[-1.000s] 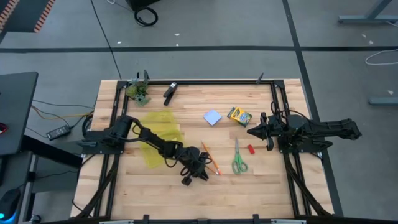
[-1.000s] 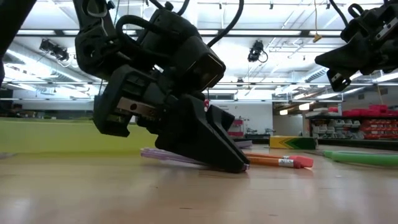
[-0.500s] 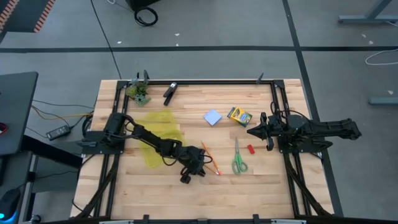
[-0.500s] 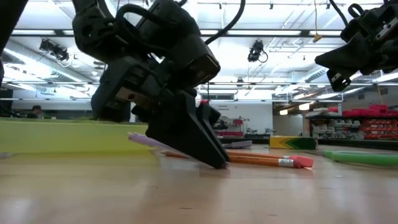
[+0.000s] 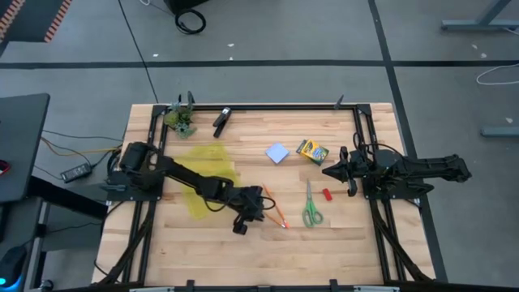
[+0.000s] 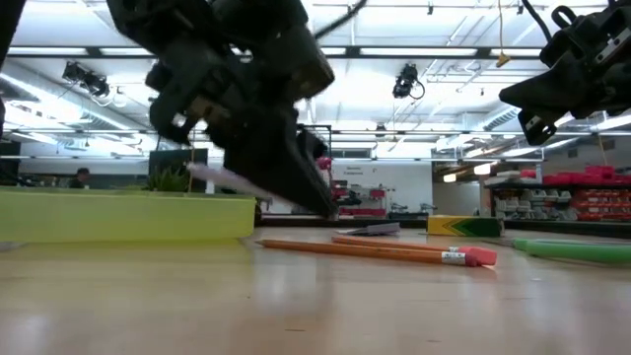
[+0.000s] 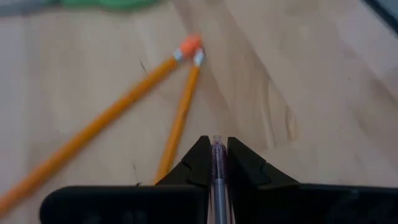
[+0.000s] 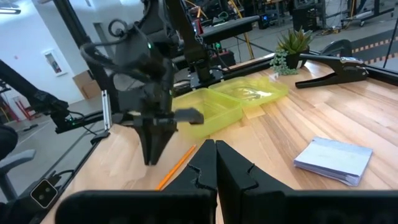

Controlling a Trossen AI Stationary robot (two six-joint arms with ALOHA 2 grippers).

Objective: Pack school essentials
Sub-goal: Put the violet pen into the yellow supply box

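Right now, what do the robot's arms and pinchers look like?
Both arms are black and made of chunky jointed links, with thin black cables looping along them. The left gripper ends in two flat black fingers that taper to pointed wedges. The right gripper has the same dark, wedge-shaped fingers. I can't make out any labels or markings on them.

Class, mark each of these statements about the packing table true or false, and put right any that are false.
1. The left gripper is shut on the pinkish pen. True.
2. The green-handled scissors lie inside the yellow container. False: they lie on the bare table, near the red eraser.
3. Two orange pencils lie on the wood. True.
4. The right gripper holds the crayon box. False: it is shut and empty, beside the box.
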